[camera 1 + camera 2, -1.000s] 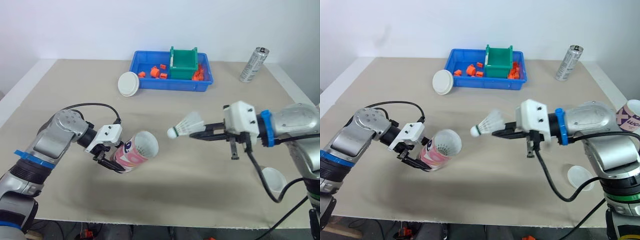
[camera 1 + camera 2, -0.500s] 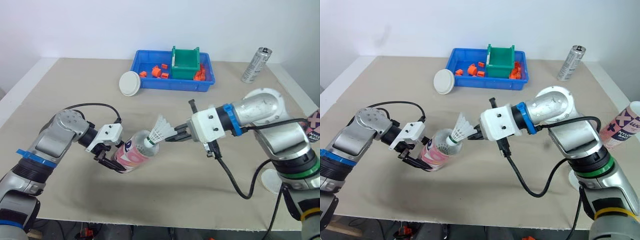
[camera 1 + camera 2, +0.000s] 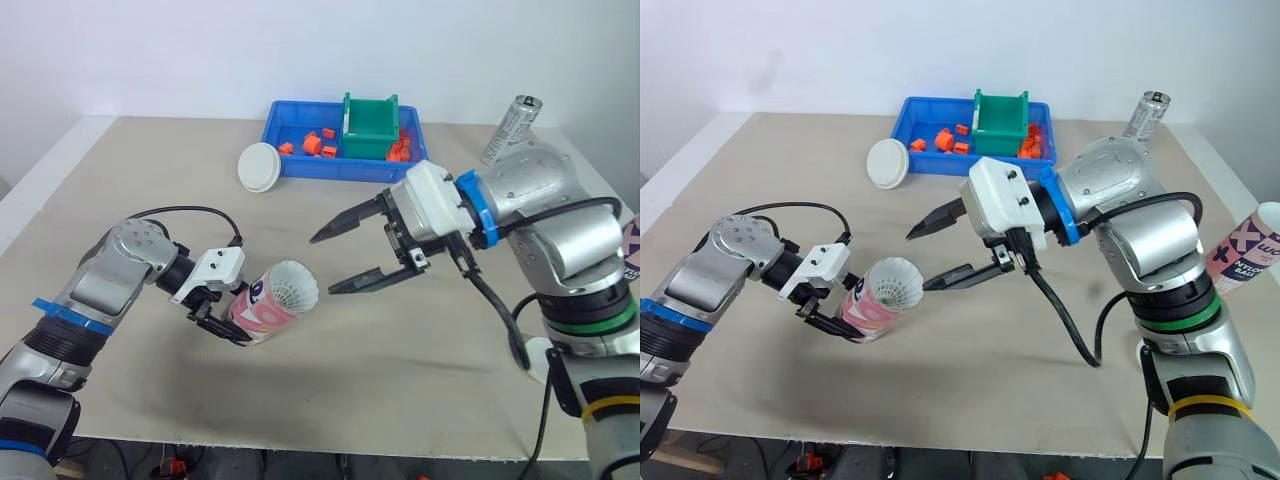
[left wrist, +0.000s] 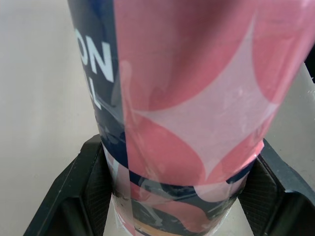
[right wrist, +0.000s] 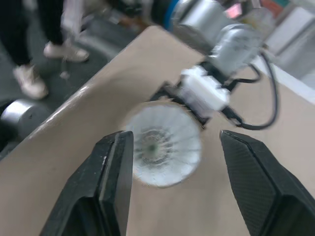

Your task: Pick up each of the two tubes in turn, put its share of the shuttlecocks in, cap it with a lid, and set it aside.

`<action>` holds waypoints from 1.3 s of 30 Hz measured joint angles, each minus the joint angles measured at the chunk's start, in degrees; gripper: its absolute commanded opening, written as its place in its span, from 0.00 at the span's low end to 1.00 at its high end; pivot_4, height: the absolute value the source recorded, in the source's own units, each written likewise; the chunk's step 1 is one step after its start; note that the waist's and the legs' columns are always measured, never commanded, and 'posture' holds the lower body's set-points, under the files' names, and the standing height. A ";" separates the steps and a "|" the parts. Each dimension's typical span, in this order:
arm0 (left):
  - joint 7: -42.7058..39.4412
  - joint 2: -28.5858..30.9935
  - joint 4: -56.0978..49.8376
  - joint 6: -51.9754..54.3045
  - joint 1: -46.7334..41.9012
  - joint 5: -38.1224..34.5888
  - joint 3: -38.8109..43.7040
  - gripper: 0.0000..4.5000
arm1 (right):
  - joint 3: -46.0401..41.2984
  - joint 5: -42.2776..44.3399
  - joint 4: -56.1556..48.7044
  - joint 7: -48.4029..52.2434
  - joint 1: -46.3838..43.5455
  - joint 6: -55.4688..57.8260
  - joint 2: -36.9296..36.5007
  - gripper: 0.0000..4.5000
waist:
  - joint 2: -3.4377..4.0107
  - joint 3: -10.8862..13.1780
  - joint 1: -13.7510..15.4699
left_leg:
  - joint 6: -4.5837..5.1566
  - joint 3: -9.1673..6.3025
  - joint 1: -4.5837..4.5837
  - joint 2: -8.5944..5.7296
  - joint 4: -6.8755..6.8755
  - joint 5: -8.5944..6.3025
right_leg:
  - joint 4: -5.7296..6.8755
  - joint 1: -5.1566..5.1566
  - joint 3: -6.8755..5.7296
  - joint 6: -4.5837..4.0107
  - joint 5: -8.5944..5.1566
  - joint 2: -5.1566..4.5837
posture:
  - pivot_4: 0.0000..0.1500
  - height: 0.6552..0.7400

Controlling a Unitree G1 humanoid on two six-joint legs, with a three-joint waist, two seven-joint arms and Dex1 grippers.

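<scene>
- Presently the pink and navy tube (image 3: pixel 262 305) lies tilted, about halfway onto its side, just above the counter (image 3: pixel 150 200), its open mouth turned toward the robot's right
- At least two shuttlecocks sit in it, the top one's white feather skirt filling the mouth
- At the back, a blue tray (image 3: pixel 340 173) holds small orange pieces (image 3: pixel 312 145) and a green bin (image 3: pixel 370 128); a white lid (image 3: pixel 258 166) rests just beside the tray's left end
- Another white lid (image 3: pixel 545 360) lies near the counter's right front, and a second tube (image 3: pixel 1245 250) shows at the right edge
- The left hand (image 3: pixel 225 328) pinches the tube near its closed end, one black finger pressed on each side
- The right hand (image 3: pixel 919 262) is spread wide and empty, its fingertips just beside the tube's mouth, not touching it
</scene>
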 measured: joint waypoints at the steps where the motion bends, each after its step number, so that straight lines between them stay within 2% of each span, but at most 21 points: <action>1: 0.04 -0.01 -0.01 0.00 0.00 0.00 0.00 0.72 | 0.35 -0.95 0.58 -0.89 -0.02 0.04 0.64 0.48 | 0.00 0.00 0.03 | 0.00 0.00 -0.01 0.00 0.00 0.00 | 0.00 0.00 -0.01 0.02 0.00 0.00 | 1.00 0.89; 3: 0.00 -0.01 -0.03 0.00 0.03 -0.09 0.00 0.72 | 1.72 -2.39 0.73 -0.95 -0.01 -0.48 0.71 0.29 | 0.00 0.00 0.08 | 0.00 -0.01 -0.04 0.00 0.00 0.00 | 0.00 -0.01 -0.01 0.05 -0.04 0.00 | 1.00 0.89; 5: -0.06 -0.01 -0.05 0.00 0.03 -0.13 0.00 0.72 | 4.29 -5.40 1.17 -0.35 -0.01 -2.76 0.71 0.06 | 0.00 0.00 0.08 | 0.00 -0.01 -0.06 -0.01 -0.02 0.00 | 0.00 -0.02 -0.01 0.07 -0.06 0.00 | 1.00 0.89; 6: -0.06 -0.01 -0.05 0.00 0.03 -0.14 0.00 0.72 | 4.73 -5.95 1.46 -0.13 -0.01 -3.19 0.75 0.01 | 0.00 0.00 0.08 | 0.00 -0.02 -0.06 -0.01 -0.03 0.00 | 0.00 -0.02 -0.02 0.07 -0.06 0.00 | 1.00 0.89; 13: -0.04 0.00 -0.03 0.01 0.05 -0.04 0.04 0.72 | 7.37 -8.97 4.70 3.27 -2.98 -6.84 2.92 0.01 | 0.01 0.00 0.00 | 0.00 -0.02 -0.03 0.00 -0.03 0.00 | 0.00 -0.01 -0.03 0.05 -0.03 0.01 | 1.00 0.89; 20: 0.00 -0.13 -0.02 0.03 0.03 -0.07 0.07 0.72 | 13.93 -13.01 8.27 8.16 -6.72 -8.72 6.09 0.01 | 0.00 0.00 0.09 | 0.00 -0.05 -0.05 0.00 -0.02 0.00 | 0.00 -0.01 -0.07 0.04 -0.04 0.00 | 1.00 0.89; 26: 0.02 -0.22 -0.03 0.21 0.21 -0.02 0.33 0.72 | 19.29 -16.52 18.56 9.00 -10.71 -8.78 16.12 0.01 | 0.00 0.00 0.13 | -0.01 -0.13 -0.03 0.05 -0.03 0.01 | 0.06 0.00 -0.18 -0.04 -0.03 0.05 | 1.00 0.89; 39: 0.18 0.92 -0.02 0.96 1.16 0.25 0.78 0.72 | 19.84 -22.27 24.24 9.00 -11.19 -9.50 22.41 0.01 | 0.02 -0.20 -0.19 | -0.02 -0.18 0.41 0.20 -0.31 0.02 | 0.13 0.19 -0.31 -0.32 -0.05 0.19 | 1.00 0.89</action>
